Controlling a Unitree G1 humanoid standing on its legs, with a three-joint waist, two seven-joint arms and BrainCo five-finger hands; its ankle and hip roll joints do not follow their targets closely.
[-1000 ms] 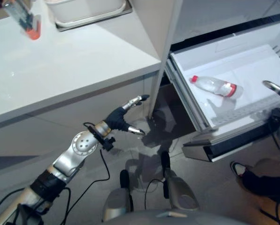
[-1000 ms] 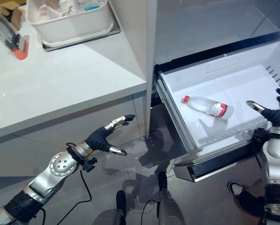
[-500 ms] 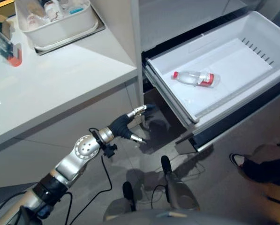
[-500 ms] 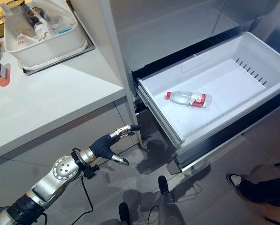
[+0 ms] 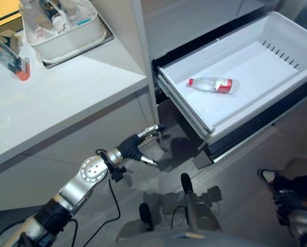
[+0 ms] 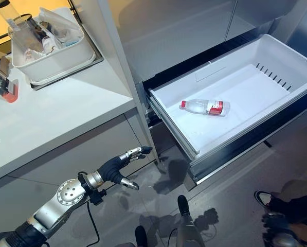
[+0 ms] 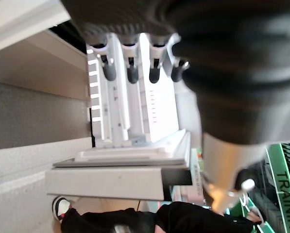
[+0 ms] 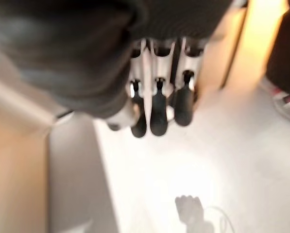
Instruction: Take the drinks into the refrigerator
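Bottle lay in open fridge drawer, both hands empty | R hand pulled back off drawer since 1 s ago, fingers closing; L hand hung open below bench | drawer still to push shut

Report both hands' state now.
Left hand: open, holding nothing.
Right hand: nearly closed, holding nothing.
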